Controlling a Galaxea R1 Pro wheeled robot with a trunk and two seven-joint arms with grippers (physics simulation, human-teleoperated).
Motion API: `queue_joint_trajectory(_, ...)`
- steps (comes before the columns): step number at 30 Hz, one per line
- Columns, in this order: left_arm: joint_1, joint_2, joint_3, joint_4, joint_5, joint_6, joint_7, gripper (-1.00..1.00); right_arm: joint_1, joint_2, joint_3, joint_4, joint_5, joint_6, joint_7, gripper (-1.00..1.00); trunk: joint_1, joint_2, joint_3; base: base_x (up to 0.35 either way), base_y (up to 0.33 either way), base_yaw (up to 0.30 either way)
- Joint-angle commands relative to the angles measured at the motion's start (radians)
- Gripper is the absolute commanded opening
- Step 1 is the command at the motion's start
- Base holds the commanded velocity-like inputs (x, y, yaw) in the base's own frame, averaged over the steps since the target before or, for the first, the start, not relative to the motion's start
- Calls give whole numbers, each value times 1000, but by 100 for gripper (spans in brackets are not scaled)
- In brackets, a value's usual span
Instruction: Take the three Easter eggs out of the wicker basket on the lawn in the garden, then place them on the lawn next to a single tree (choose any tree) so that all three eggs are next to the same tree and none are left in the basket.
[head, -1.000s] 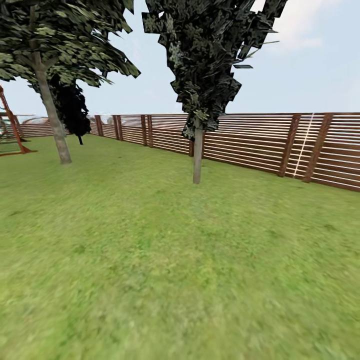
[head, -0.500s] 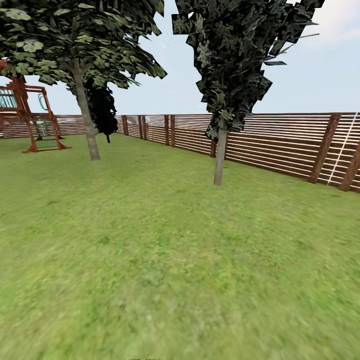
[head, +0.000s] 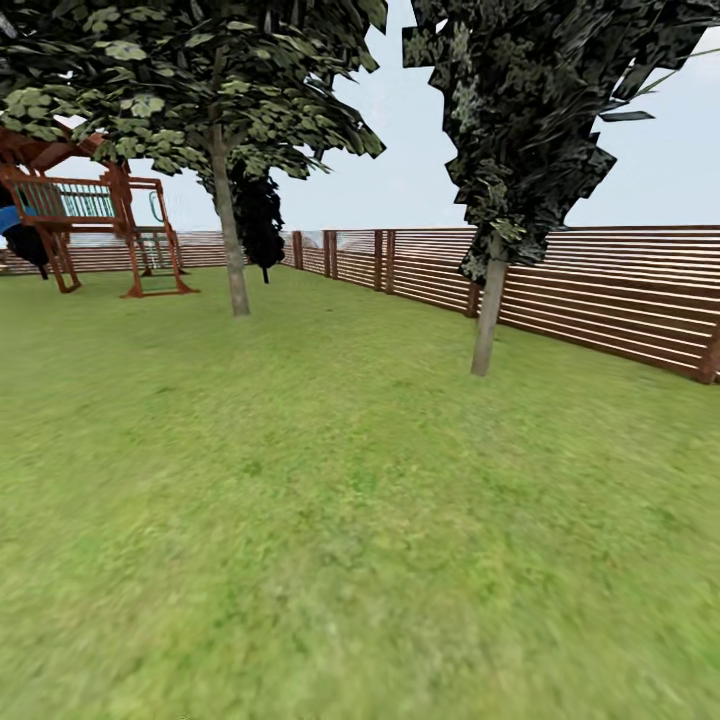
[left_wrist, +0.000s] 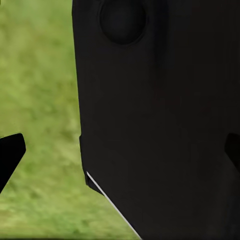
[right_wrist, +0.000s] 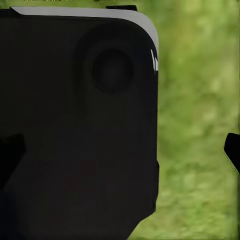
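Wide mottled green lawn (head: 330, 520), slat fence (head: 600, 290) behind, both grippers' fingertips spread apart, nothing betw. them

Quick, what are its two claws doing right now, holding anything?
Left gripper: jaws spread open, holding nothing.
Right gripper: jaws spread open, holding nothing.

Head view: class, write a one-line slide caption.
Mottled green lawn with two thin grey-trunked dark-leaved trees, a brown slatted wooden fence and a red-brown wooden play frame.

Lawn (head: 330, 520): was matt, mottled green grass.
Fence (head: 600, 290): was brown horizontal wooden slats.
Trunks (head: 487, 320): were smooth, grey-brown.
Play frame (head: 100, 235): was reddish wood.
Robot housing (left_wrist: 160, 115): was matt black.
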Motion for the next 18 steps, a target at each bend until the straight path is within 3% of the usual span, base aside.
queue_joint_trajectory(1,1,0,-1,-2,0,0,-1,100,-1,0,0,1,-3,-2,0,100,0,0,-1,0,0,297)
queue_joint_trajectory(18,1,-1,-1,-2,1,0,-1,100,-1,0,2,1,-2,-2,0,100,0,0,-1,0,0,297)
